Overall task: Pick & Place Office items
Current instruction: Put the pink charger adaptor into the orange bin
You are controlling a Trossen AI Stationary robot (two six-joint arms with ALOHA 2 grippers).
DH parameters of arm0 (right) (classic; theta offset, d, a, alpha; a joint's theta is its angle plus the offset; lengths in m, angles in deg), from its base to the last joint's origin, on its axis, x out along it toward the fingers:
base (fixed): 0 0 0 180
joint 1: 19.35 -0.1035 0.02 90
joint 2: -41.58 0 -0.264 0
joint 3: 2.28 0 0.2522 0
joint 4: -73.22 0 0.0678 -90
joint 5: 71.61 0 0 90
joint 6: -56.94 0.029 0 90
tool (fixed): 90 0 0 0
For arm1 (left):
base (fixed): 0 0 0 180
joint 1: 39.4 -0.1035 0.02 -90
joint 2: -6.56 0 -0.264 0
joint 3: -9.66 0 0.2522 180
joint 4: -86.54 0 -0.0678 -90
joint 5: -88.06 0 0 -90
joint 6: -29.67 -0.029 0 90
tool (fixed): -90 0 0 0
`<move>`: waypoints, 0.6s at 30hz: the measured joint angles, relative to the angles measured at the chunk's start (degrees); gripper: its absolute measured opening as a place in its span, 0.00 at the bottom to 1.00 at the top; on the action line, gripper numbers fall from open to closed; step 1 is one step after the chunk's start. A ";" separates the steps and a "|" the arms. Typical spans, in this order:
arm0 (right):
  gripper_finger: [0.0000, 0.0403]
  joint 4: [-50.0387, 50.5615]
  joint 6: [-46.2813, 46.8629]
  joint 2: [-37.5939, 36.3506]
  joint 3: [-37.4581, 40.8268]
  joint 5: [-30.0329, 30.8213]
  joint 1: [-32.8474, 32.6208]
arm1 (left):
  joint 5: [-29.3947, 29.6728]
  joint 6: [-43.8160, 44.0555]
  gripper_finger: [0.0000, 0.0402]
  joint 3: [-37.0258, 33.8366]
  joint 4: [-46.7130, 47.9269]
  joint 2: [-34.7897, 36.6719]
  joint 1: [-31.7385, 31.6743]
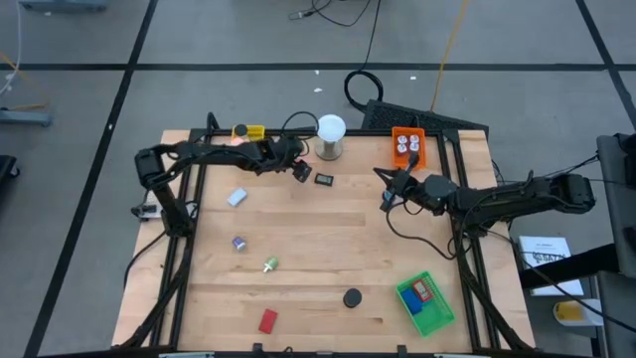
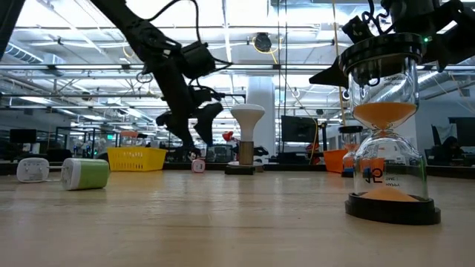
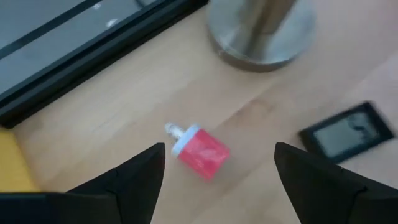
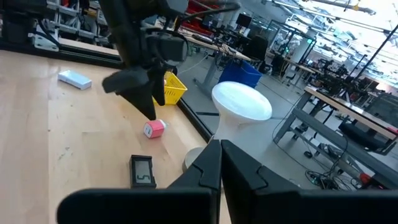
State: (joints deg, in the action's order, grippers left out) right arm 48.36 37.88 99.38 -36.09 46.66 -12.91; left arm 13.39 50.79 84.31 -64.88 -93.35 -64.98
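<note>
A small pink-red piece with a white cap [image 3: 200, 152] lies on the table near the far edge, beside the lamp's metal base [image 3: 261, 31]. My left gripper [image 3: 217, 168] is open and hovers above it, one finger on either side, touching nothing; the low view shows the gripper [image 2: 202, 122] well clear of the piece [image 2: 198, 165]. My right gripper [image 4: 221, 163] is shut and empty, and waits by the orange tray [image 1: 407, 146]. A whitish block [image 1: 237, 197], a purple bit [image 1: 238, 243], a green bit [image 1: 269, 265], a red block [image 1: 267, 320] and a black round piece [image 1: 352, 297] lie scattered on the table.
A white ball lamp [image 1: 330, 136] stands just right of my left gripper. A small black display [image 1: 324, 179] lies beside it. A yellow tray [image 1: 248, 131] sits at the far edge, and a green tray [image 1: 425, 303] with red and blue blocks sits near right. An hourglass [image 2: 386, 148] stands close to the low camera.
</note>
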 joint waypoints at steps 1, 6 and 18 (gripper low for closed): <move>0.00 0.23 0.17 0.00 0.00 0.00 0.00 | 1.25 0.90 0.77 0.67 1.22 -0.61 0.22; 0.00 0.76 0.23 0.02 0.00 -0.02 0.00 | 4.34 2.64 0.77 1.48 1.13 -3.18 1.37; 0.00 0.74 0.48 0.00 0.02 -0.04 -0.04 | 7.51 9.09 0.77 1.48 -0.10 -5.76 0.30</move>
State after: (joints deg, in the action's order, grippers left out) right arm 49.10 38.36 99.38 -36.07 46.61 -12.95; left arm 20.90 59.88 85.79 -64.99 -99.11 -64.68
